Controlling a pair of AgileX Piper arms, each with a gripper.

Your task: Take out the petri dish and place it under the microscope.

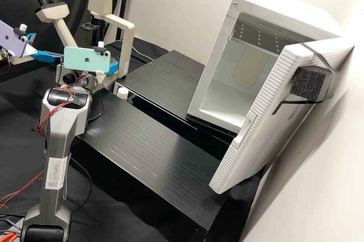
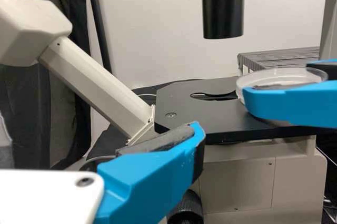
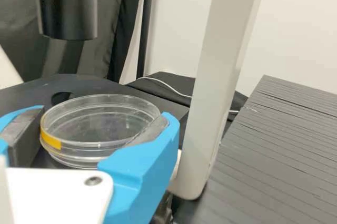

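Beside pale wall (image 1: 170, 11), black bench (image 1: 159, 147) | left claw (image 1: 47, 47) open | right claw (image 1: 112, 68) gripping dish (image 3: 100, 124)

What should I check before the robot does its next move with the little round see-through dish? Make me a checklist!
1. Right gripper has the petri dish between its fingers: ok.
2. Dish looks level, not tipped: ok.
3. Dish is right under the microscope's black tube, over the hole in the stage: not ok, it is off to one side.
4. Dish bottom rests on the stage: cannot tell, a blue finger hides that spot. Better check before letting go!
5. Left gripper is keeping off the dish: ok, it is open and holds nothing.
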